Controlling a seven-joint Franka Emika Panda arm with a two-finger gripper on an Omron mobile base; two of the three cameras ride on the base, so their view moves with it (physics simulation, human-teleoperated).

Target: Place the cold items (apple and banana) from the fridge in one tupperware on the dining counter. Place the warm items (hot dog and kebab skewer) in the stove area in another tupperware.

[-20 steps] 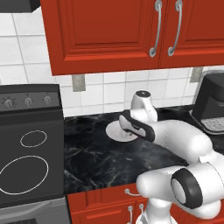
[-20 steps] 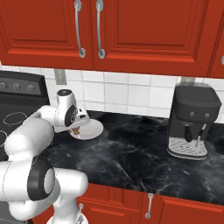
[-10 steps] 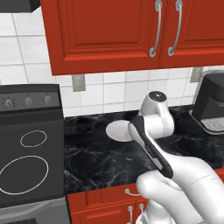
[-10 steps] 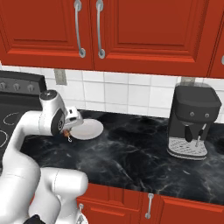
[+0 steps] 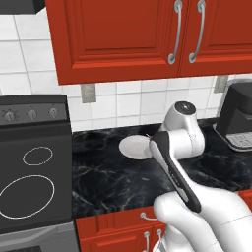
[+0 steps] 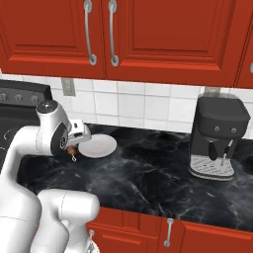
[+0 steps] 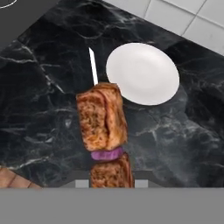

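One kebab skewer (image 7: 104,131) clamped in hand (image 6: 73,148), white plate (image 7: 142,73) below

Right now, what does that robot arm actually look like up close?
The arm is glossy white with smooth, rounded, bulging segments. A dark band runs along one link, and a dark round cap tops a joint. No loose cables show. Its gripper is a small white block.

Base cams flank arm, share counter (image 5: 113,177); hand cam looks down close.
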